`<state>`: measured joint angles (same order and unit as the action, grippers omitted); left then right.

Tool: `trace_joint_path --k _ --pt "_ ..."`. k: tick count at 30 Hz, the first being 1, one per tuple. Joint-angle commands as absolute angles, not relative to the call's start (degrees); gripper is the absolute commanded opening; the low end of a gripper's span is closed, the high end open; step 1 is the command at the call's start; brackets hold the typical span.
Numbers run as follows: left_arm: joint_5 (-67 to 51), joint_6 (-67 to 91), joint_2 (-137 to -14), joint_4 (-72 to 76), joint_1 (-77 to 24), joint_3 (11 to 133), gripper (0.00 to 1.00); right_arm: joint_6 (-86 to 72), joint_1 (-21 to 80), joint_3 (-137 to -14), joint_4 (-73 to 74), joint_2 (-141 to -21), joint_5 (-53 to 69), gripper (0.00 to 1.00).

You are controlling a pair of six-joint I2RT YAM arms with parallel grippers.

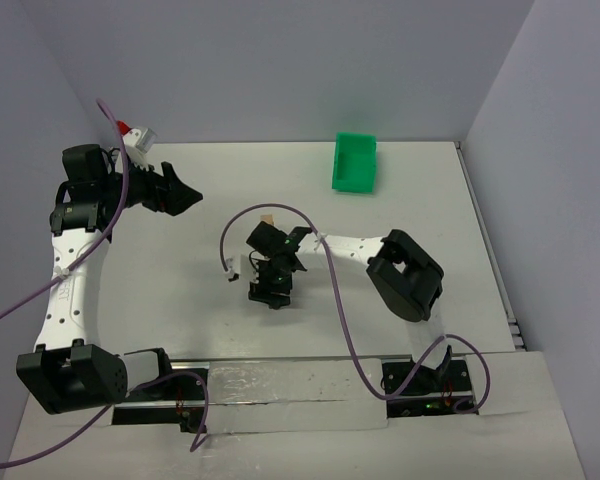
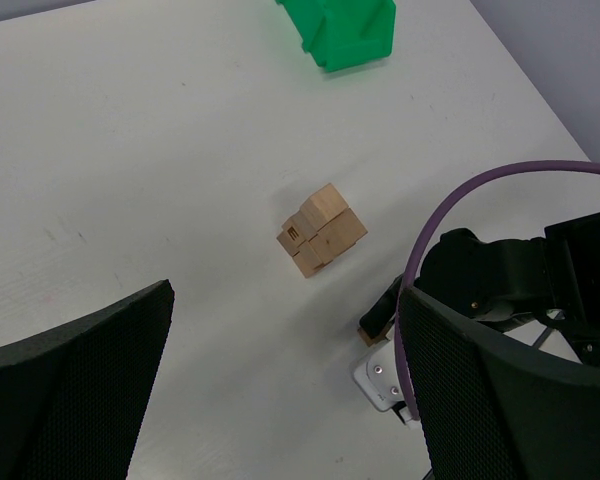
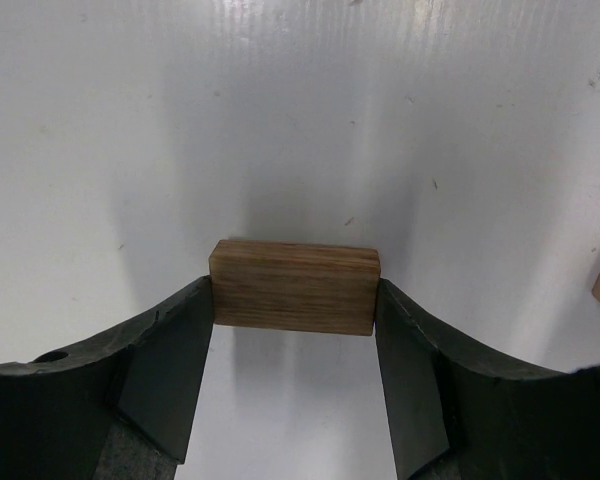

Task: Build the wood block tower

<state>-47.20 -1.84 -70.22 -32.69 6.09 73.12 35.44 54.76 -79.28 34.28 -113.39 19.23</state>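
The right pincer (image 3: 295, 310) points down at the middle of the white surface (image 1: 180, 290), a little forward of the arm bases. Its two dark fingers (image 3: 170, 350) press on the opposite ends of one wood block (image 3: 293, 285), so it is gripping that block. The block lies flat, long side across the gap, and seems to rest on the surface with its shadow just beneath it.

Just beyond that pincer sits a small clump of wood blocks (image 2: 321, 232). They are packed tight and touch each other, and the clump is low and squat rather than a column. The edge of one of them shows at the right of the right wrist view.

Off to the left and a little farther back, the left pincer (image 2: 288, 300) hangs above the surface. Its fingers are spread wide with nothing between them, and it is aimed toward the clump.

At the far edge, right of centre, stands the green bin (image 1: 354, 162), well apart from the blocks.
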Motion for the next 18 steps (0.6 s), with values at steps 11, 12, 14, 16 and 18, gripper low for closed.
trace_joint_path --k 11,12,14,16,18 --pt "-51.1 -4.2 -69.0 -31.5 6.4 75.1 0.99 38.5 53.2 -96.8 56.9 -98.4 25.3 0.45" --pt "-51.2 -4.2 -69.0 -31.5 6.3 75.0 0.99 39.2 52.6 -98.5 58.4 -98.6 24.8 0.45" --pt "-51.4 -4.3 -69.2 -31.3 6.3 74.8 0.99 40.3 50.4 -101.6 60.4 -99.9 23.6 0.44" --pt "-51.7 -4.4 -69.4 -31.1 6.3 74.6 0.99 41.1 48.0 -105.5 62.0 -101.9 22.6 0.44" --pt "-52.2 -4.3 -69.5 -30.9 6.3 74.4 0.99 41.6 46.3 -109.8 64.2 -105.0 22.7 0.44"
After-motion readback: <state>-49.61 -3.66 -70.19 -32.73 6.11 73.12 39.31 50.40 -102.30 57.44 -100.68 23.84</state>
